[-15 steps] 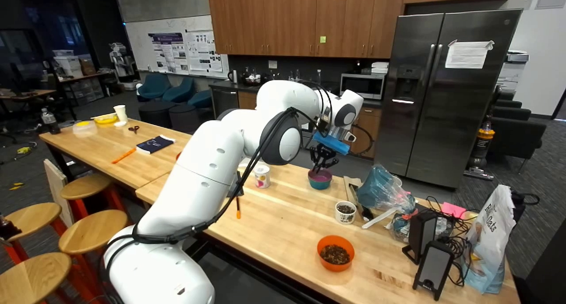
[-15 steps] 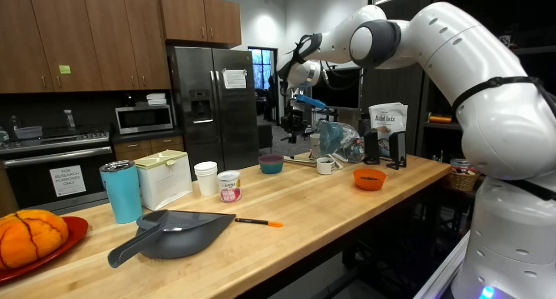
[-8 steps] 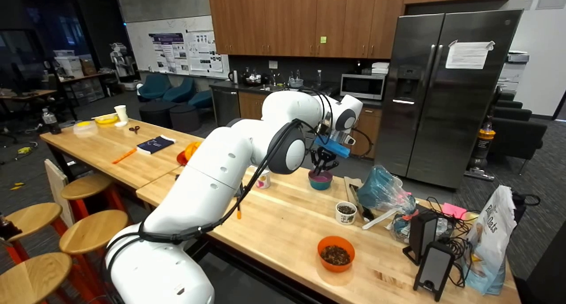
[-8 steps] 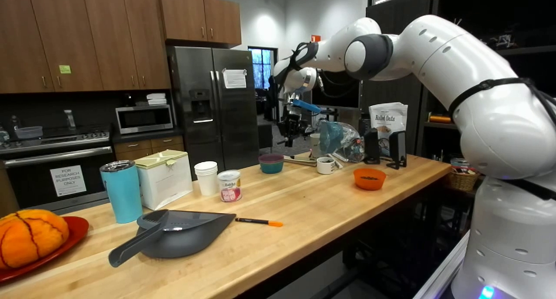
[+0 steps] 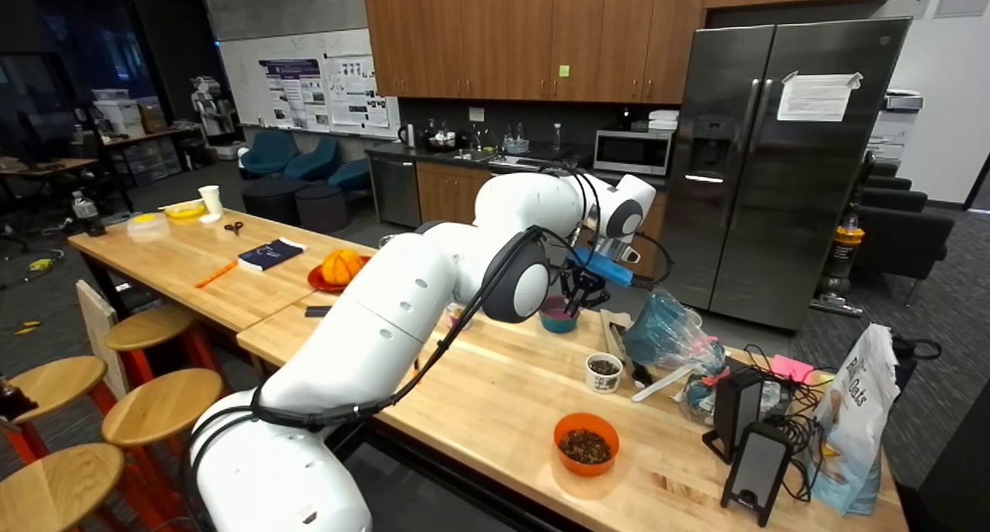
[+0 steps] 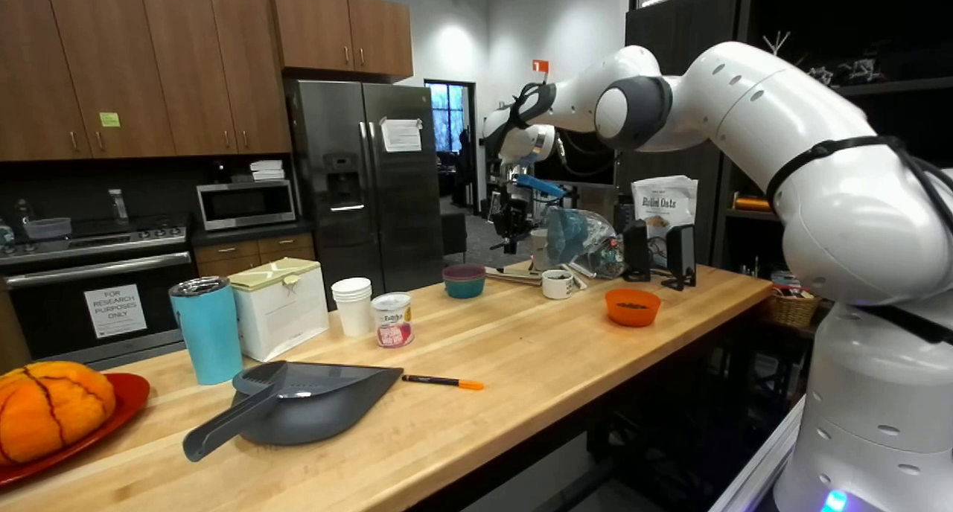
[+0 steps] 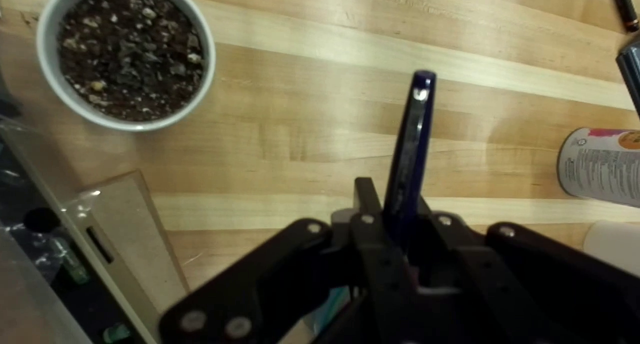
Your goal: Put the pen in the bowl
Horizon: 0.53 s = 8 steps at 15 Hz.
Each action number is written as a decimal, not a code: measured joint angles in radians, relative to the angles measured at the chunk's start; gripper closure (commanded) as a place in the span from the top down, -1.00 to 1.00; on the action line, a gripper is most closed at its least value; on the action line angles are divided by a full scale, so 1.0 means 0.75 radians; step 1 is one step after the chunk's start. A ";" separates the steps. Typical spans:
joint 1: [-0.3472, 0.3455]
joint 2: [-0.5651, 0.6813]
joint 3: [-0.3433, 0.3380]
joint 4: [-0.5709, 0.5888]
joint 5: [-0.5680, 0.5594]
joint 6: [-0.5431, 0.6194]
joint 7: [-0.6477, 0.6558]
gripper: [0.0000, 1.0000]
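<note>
Hand: gripped a dark blue pen, above and to one side of maroon bowl; release there risked a miss.

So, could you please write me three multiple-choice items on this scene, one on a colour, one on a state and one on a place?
1. What colour is the body of the tumbler?
A) Red
B) Light blue
C) Yellow

2. What state is the gripper in?
A) Open, holding nothing
B) Shut on the tumbler
C) Shut on the dark blue pen

3. Where is the orange-ended marker?
A) On the table, beside the dustpan
B) Inside the tumbler
C) In the gripper

Right letters:
1 B: an exterior view shows its light blue side below the lid.
2 C: the wrist view shows the pen clasped in the gripper, one end sticking out.
3 A: an exterior view shows it lying on the wood, just past the dustpan's pointed front corner.
</note>
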 measured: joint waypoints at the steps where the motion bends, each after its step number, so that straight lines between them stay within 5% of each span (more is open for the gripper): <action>1: 0.007 0.007 0.005 0.009 0.000 0.000 0.001 -0.93; 8: 0.160 0.068 0.032 0.102 -0.001 0.042 0.052 -0.93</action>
